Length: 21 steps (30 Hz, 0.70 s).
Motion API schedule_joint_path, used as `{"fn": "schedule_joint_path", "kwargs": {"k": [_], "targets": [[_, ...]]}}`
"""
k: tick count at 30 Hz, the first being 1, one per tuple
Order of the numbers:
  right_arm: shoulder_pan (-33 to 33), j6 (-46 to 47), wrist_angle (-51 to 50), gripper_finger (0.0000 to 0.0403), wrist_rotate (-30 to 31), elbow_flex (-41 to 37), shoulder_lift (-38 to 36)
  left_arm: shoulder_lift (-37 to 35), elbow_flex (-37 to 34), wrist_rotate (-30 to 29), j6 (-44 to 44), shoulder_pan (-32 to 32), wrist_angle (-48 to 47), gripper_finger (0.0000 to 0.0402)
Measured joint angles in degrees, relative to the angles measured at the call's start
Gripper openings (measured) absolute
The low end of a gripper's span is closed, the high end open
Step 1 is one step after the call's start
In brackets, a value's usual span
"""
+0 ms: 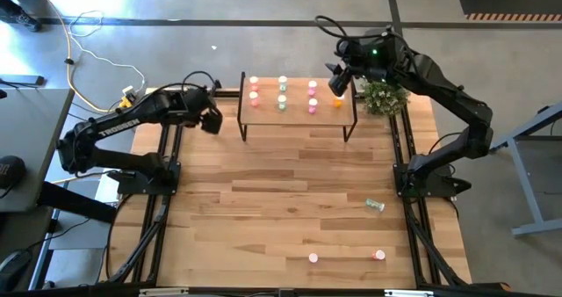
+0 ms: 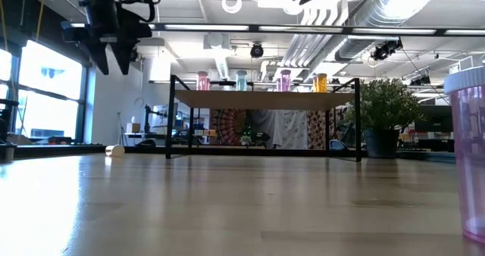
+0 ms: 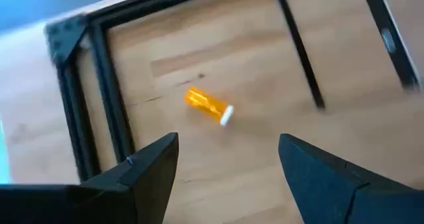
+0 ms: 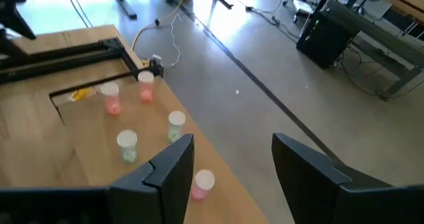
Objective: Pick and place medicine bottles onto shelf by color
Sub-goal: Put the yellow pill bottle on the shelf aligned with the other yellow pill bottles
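Note:
The shelf stands at the table's far edge, and several white-capped bottles stand upright on it: pink, green, pink-red and one orange. My right gripper hovers open over the shelf's right end; its wrist view shows the shelf bottles beyond its empty fingers. My left gripper hangs open and empty off the shelf's left end, above an orange bottle that lies on its side on the table.
A green bottle lies on its side near the table's right edge. A pink bottle stands and a red one lies on its side near the near edge. A potted plant stands right of the shelf. The middle planks are bare.

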Motion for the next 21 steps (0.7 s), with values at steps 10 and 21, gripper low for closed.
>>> {"fn": "schedule_joint_path", "kwargs": {"k": [10,21], "targets": [[0.0,0.1,-1.5,0.0195,-0.3,0.0,0.0,3.6,0.0,3.7,-17.9,12.4,3.1,0.0250],[0.0,-1.5,-4.3,0.0195,-0.3,0.0,0.0,14.2,0.0,14.4,-27.6,20.0,3.5,0.0250]]}}
